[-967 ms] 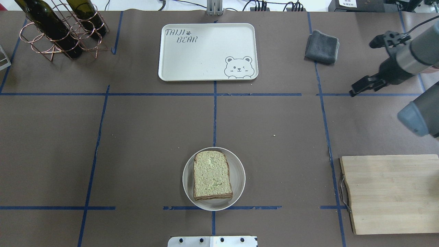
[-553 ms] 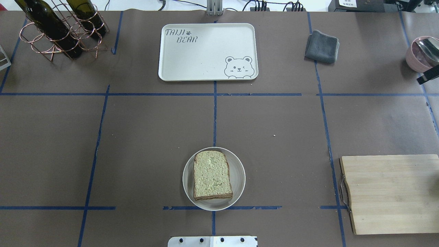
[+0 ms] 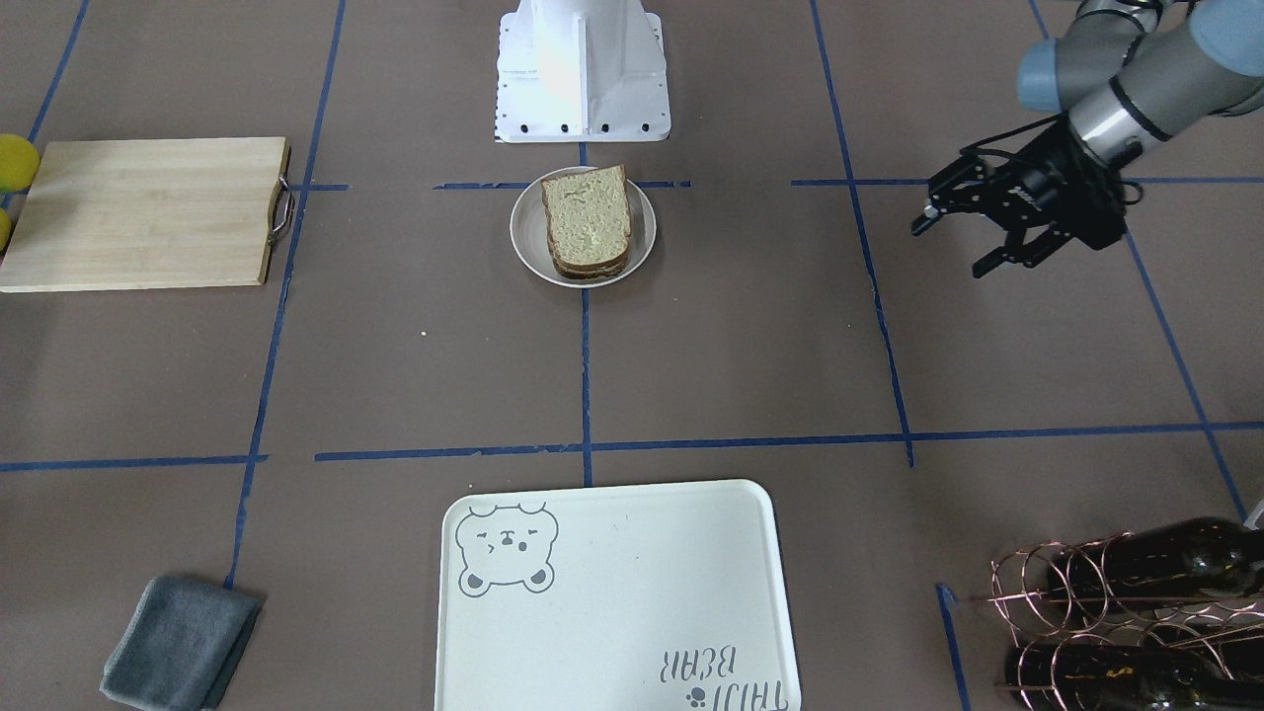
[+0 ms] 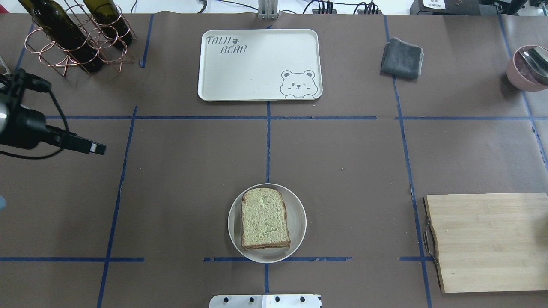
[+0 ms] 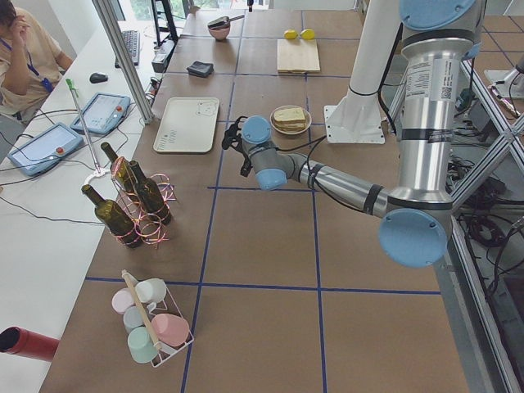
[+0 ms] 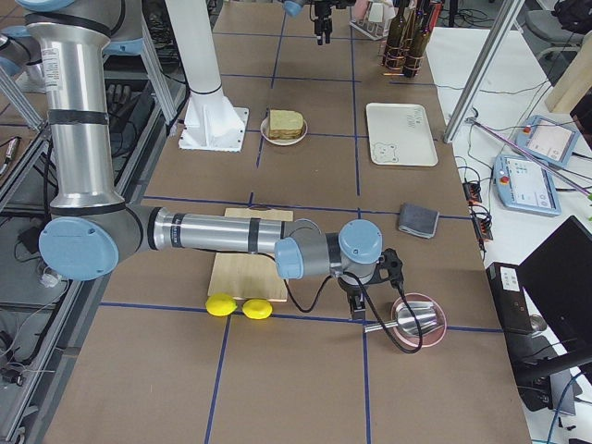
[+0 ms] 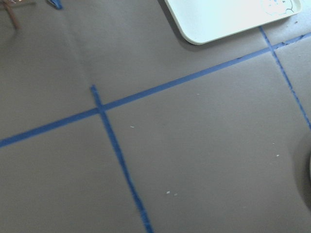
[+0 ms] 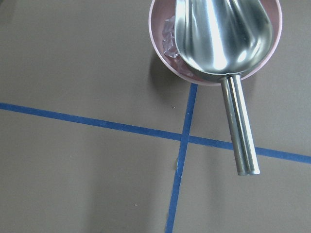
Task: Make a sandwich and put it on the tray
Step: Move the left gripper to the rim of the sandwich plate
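The sandwich (image 4: 264, 218), stacked bread slices with dark crust, lies on a small round white plate (image 4: 297, 222) near the front centre; it also shows in the front-facing view (image 3: 587, 217). No egg shows. The cream bear tray (image 4: 257, 64) lies empty at the far centre, and its corner shows in the left wrist view (image 7: 228, 19). My left gripper (image 3: 953, 245) is open and empty, above the table well to the left of the plate; it also shows in the overhead view (image 4: 92, 147). My right gripper (image 6: 356, 310) shows only in the exterior right view, beside the pink bowl; it is open.
A wooden cutting board (image 4: 488, 241) lies front right, with two lemons (image 6: 236, 305) beyond its end. A grey cloth (image 4: 401, 58) lies far right of the tray. A pink bowl with a metal scoop (image 8: 218, 39) stands at the far right edge. A wine-bottle rack (image 4: 77, 38) stands far left.
My right arm has left the overhead view past the right edge, which uncovers the pink bowl. My left arm has come in at the left edge. The sandwich has not moved.
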Robot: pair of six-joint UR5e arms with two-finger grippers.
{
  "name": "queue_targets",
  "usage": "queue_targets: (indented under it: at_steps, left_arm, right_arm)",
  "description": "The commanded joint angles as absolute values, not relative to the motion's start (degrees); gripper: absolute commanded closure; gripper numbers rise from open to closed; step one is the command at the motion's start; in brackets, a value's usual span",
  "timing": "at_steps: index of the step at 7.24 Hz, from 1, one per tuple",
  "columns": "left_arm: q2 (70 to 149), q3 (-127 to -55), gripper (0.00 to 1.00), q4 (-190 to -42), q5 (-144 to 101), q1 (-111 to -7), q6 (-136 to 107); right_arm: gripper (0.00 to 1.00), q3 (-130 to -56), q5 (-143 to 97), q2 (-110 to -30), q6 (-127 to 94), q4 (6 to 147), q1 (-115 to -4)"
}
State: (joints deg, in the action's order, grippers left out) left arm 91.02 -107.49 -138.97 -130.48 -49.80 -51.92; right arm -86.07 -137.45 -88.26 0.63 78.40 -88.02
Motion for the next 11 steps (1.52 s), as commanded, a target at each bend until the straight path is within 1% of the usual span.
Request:
queue_targets:
  at_steps: [1, 2, 3, 4, 5, 6, 7, 9, 10, 11]
  left_arm:
    - [91.58, -113.18, 0.0, -139.57, -118.1, -33.92, -68.58]
    - [92.54, -113.64, 0.0, -138.18, -111.6, -27.14, -75.17]
    - [96.03, -113.64, 0.0, -133.47, -107.62, -23.16, -79.24]
    - [102.15, -113.47, 0.0, -123.76, -104.36, -20.68, -82.24]
    - [107.35, -111.99, 0.03, -118.01, -101.8, -19.44, -82.79]
    - [108.79, -110.32, 0.28, -117.95, -99.34, -18.9, -84.97]
    - [109.94, -108.13, 0.37, -118.04, -97.14, -17.68, -86.12]
    - [113.45, -102.86, 0.37, -119.61, -96.59, -17.23, -85.96]
    - [113.38, -101.27, 0.37, -122.32, -96.5, -17.05, -86.04]
    - [113.38, -100.73, 0.42, -123.04, -96.59, -16.35, -85.96]
  right_arm:
    - [0.0, -87.18, -133.8, -89.38, 0.18, 78.66, -88.16]
    - [0.0, -87.36, -133.16, -89.56, 0.09, 78.66, -88.07]
    - [0.0, -87.45, -133.15, -89.73, 0.17, 78.58, -88.07]
    - [0.0, -87.54, -133.15, -89.74, 0.09, 78.57, -88.07]
    - [0.0, -87.54, -133.24, -90.17, 0.17, 78.4, -88.07]
    - [0.0, -87.63, -133.33, -90.18, 0.09, 78.31, -88.07]
    - [0.0, -87.63, -133.33, -90.18, 0.09, 78.31, -88.07]
    - [0.0, -87.71, -133.42, -90.18, 0.09, 78.31, -88.07]
    - [0.0, -87.71, -133.42, -90.18, 0.09, 78.31, -88.07]
    - [0.0, -87.71, -133.42, -90.18, 0.09, 78.31, -88.07]
